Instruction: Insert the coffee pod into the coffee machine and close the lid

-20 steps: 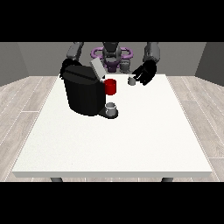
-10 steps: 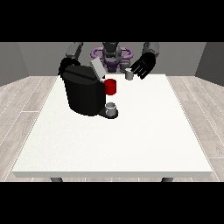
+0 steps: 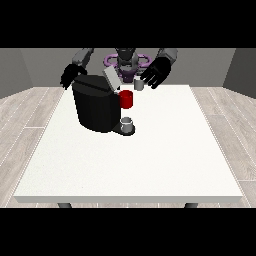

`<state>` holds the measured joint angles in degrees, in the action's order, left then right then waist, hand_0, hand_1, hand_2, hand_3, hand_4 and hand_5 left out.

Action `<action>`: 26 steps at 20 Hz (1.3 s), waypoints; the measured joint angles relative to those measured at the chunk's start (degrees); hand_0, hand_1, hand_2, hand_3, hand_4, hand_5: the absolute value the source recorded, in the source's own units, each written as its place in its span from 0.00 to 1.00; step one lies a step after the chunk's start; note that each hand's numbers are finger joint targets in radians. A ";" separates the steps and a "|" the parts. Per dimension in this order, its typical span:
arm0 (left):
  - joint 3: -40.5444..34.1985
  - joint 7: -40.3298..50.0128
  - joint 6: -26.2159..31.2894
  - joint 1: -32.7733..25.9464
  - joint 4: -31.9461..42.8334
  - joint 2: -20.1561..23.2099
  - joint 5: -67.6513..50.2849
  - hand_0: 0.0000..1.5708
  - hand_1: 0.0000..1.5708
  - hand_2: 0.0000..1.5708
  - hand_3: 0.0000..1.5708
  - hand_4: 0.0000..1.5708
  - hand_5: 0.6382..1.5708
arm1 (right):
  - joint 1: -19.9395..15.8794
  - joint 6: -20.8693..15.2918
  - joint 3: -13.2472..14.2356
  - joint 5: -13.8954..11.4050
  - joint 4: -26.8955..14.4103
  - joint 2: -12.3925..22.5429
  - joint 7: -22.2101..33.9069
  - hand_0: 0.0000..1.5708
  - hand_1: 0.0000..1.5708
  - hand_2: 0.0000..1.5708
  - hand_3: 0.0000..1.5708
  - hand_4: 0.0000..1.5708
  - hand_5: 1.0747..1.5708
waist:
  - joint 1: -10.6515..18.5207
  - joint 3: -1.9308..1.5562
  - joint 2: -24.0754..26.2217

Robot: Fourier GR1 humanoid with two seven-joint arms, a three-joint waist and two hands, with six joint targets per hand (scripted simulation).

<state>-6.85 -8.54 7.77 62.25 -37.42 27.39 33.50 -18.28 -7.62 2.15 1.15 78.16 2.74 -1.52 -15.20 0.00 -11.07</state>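
White table (image 3: 150, 160) fills the view, grey walls behind. At the view's right, the hand (image 3: 157, 73) curls its fingers (image 3: 148, 78) round the small grey coffee pod (image 3: 139, 85), lifted just beside the coffee machine (image 3: 96, 104), whose lid (image 3: 110, 79) stands raised. Judged risk: the pod meets the lid edge and tips. The hand at the view's left (image 3: 69, 78) hangs behind the machine, fingers unclear.

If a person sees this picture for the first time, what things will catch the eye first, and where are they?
The big black coffee machine stands on the left half of the white table, with its grey lid raised and a red part at its front. A small grey cup sits on the machine's base. Behind it, the hand at the view's right holds a small grey pod above the table.
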 measured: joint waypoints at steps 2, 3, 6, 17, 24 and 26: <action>0.09 0.66 0.00 1.26 -0.05 -0.23 0.32 0.82 0.82 0.85 0.80 0.33 1.00 | -0.16 -0.25 0.01 -0.20 -0.13 -0.19 -0.95 0.00 0.00 0.00 0.00 0.31 1.00 | -0.48 0.00 -0.71; 0.16 0.75 0.10 1.74 -0.03 -0.26 0.50 0.80 0.80 0.84 0.79 0.32 1.00 | -0.42 -0.56 -0.04 -0.28 -0.05 -0.42 -0.82 0.00 0.00 0.00 0.00 0.29 1.00 | -0.53 0.00 -0.90; 0.09 0.61 -0.68 2.03 0.43 -0.33 1.04 0.81 0.81 0.83 0.79 0.31 1.00 | -0.44 -1.37 -0.54 -0.81 0.96 -1.00 -0.77 0.00 0.00 0.00 0.00 0.34 1.00 | -1.09 0.00 -1.53; -0.05 2.09 -0.34 4.85 1.46 -0.78 2.08 0.78 0.78 0.82 0.77 0.33 1.00 | -0.59 -0.92 0.26 -0.04 1.23 -0.63 -1.37 0.00 0.00 0.00 0.00 0.33 1.00 | -1.98 -0.01 -3.61; 0.75 1.91 -0.18 4.36 1.13 -2.72 2.75 0.75 0.75 0.80 0.76 0.31 1.00 | 0.49 -0.97 1.38 0.47 -0.20 -0.43 -2.95 0.00 0.00 0.00 0.00 0.33 1.00 | -1.10 -0.02 -2.95; 0.94 1.65 -0.40 4.20 1.30 -3.28 3.00 0.76 0.76 0.81 0.76 0.32 1.00 | 0.18 -1.48 1.03 0.22 0.00 -0.90 -2.71 0.00 0.00 0.00 0.00 0.32 1.00 | -0.96 -0.01 -3.07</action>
<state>-5.91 -6.89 7.37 66.45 -36.12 24.11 36.50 -18.09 -9.11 3.18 1.37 78.16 1.83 -4.23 -16.16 -0.02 -14.14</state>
